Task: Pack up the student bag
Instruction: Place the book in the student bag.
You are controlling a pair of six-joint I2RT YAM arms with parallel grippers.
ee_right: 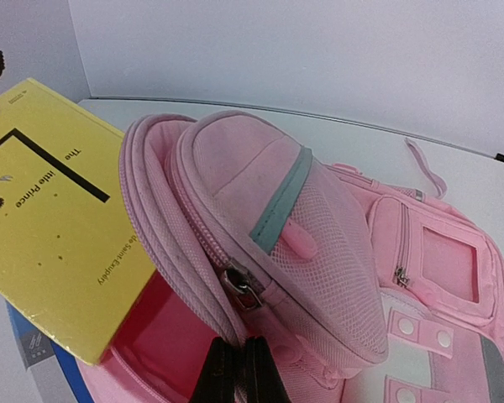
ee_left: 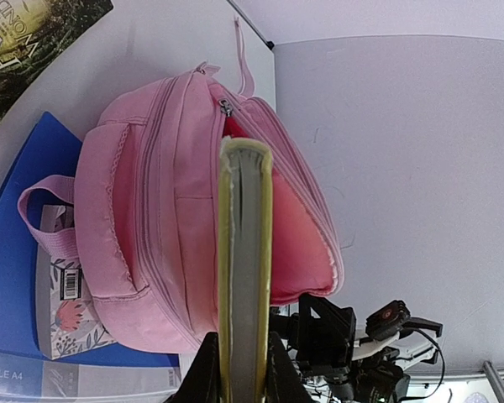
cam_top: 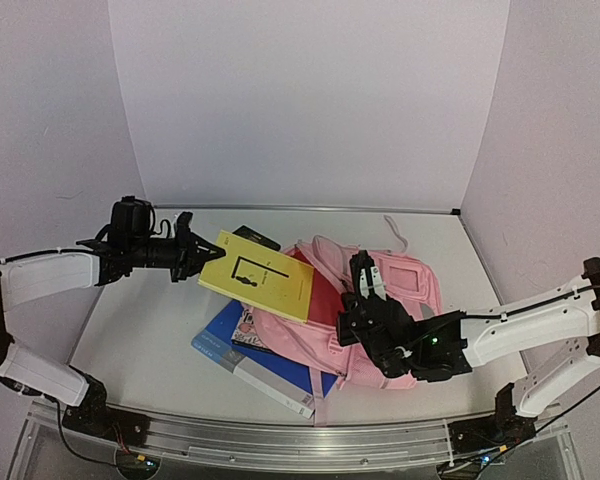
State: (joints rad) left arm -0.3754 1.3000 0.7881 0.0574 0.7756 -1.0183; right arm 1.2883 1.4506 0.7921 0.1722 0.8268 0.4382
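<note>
The pink student bag (cam_top: 400, 300) lies on the table, its main compartment open toward the left and showing a red-pink lining (ee_right: 164, 336). My left gripper (cam_top: 187, 250) is shut on a yellow book (cam_top: 258, 275) and holds it in the air at the bag's opening; the book shows edge-on in the left wrist view (ee_left: 245, 277), pointing into the bag (ee_left: 151, 235). My right gripper (cam_top: 358, 290) is shut on the edge of the bag's upper flap beside a zipper pull (ee_right: 245, 290) and holds it lifted. Its fingertips (ee_right: 227, 378) press together on the fabric.
A blue A4 file (cam_top: 255, 365) and a floral notebook (cam_top: 248, 325) lie under the bag's left side. A dark book (cam_top: 255, 238) lies behind the yellow one; it also shows in the left wrist view (ee_left: 34, 42). White walls enclose the table.
</note>
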